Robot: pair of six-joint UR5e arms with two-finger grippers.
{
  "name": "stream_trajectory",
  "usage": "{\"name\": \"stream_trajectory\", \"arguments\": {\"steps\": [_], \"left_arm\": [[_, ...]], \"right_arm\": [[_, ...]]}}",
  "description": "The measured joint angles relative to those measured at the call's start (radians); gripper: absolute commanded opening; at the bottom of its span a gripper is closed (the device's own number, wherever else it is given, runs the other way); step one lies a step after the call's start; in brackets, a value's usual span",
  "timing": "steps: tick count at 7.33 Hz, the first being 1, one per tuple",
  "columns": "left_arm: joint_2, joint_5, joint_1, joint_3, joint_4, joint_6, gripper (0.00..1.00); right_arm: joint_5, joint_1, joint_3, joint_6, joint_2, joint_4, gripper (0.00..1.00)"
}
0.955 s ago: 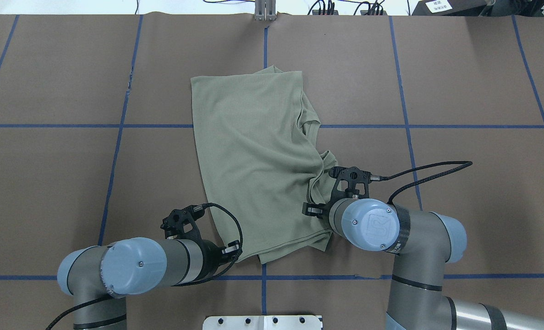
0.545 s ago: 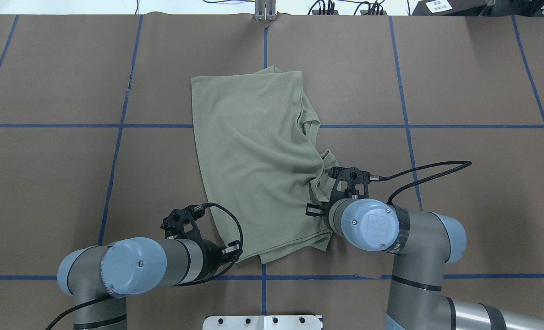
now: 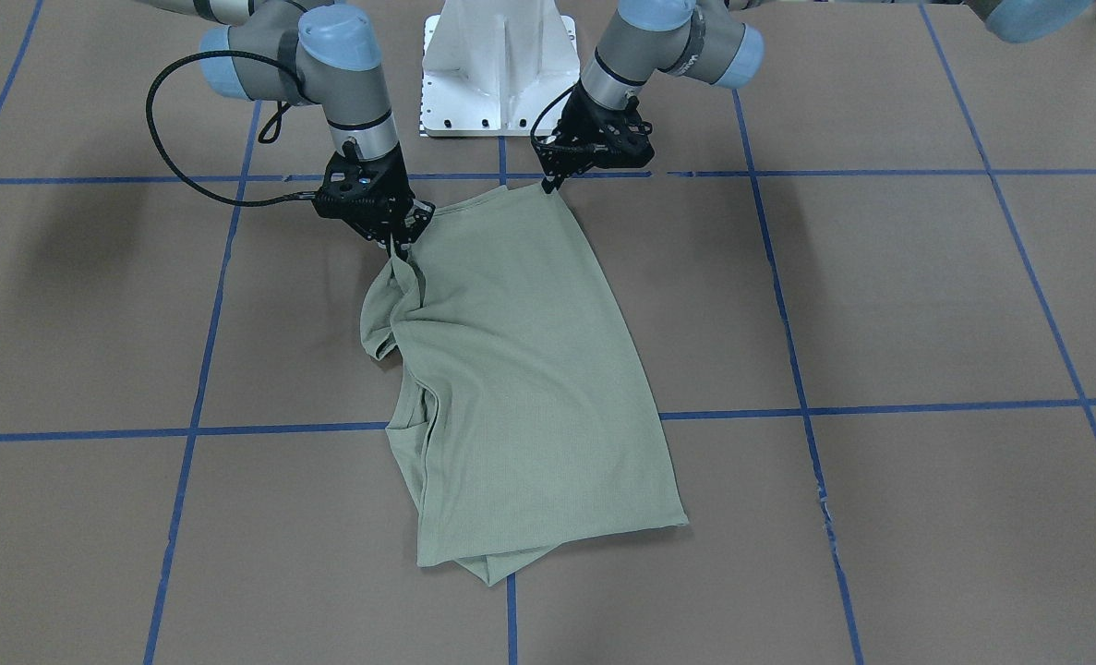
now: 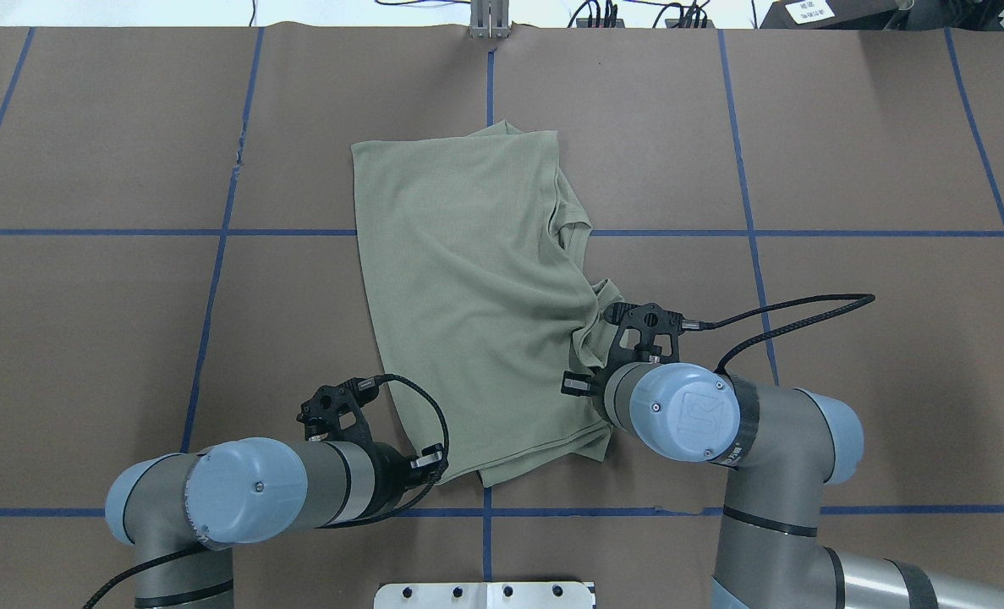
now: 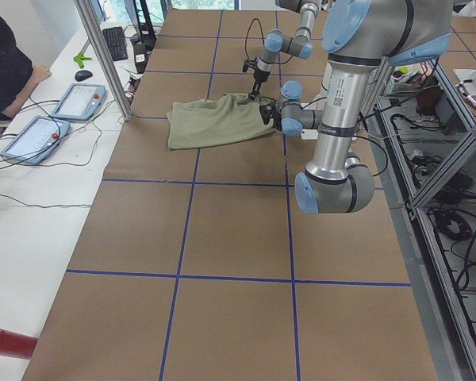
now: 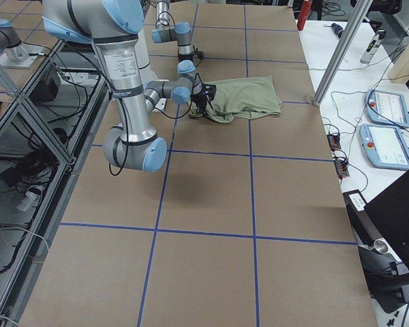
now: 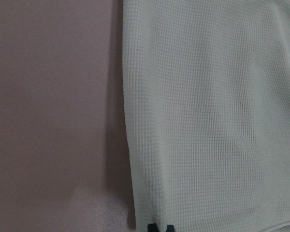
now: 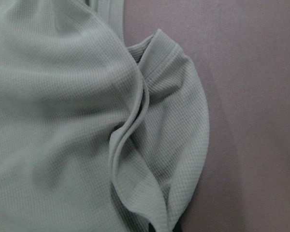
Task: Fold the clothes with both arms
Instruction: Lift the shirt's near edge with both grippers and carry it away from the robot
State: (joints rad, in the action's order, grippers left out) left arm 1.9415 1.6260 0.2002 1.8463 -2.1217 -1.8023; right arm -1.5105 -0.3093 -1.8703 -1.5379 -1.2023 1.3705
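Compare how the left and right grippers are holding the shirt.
The left gripper pinches the shirt at a flat near corner; the right gripper pinches its side edge, farther from the robot. Cloth by the left gripper lies smooth; by the right gripper it bunches into folds. Both are shut on the fabric.

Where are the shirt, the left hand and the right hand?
shirt (image 4: 468,279), overhead view, middle of its flat top layer.
left hand (image 3: 548,187), front-facing view, fingertips at the shirt's corner nearest the robot.
right hand (image 3: 399,246), front-facing view, fingertips at the shirt's bunched edge.
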Motion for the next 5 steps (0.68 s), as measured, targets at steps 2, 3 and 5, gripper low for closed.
{"name": "stream_trajectory", "arguments": {"steps": [2, 3, 5], "left_arm": [[-0.016, 0.100, 0.050, 0.110, 0.049, 0.091, 0.00], [-0.023, 0.177, 0.084, 0.207, 0.131, 0.116, 0.00], [-0.016, 0.270, 0.117, 0.398, 0.314, 0.144, 0.00]], "right_arm": [[-0.033, -0.001, -0.173, -0.009, -0.002, 0.183, 0.00], [-0.062, 0.002, -0.302, -0.032, -0.003, 0.312, 0.00], [-0.110, 0.018, -0.525, -0.078, 0.016, 0.536, 0.00]]}}
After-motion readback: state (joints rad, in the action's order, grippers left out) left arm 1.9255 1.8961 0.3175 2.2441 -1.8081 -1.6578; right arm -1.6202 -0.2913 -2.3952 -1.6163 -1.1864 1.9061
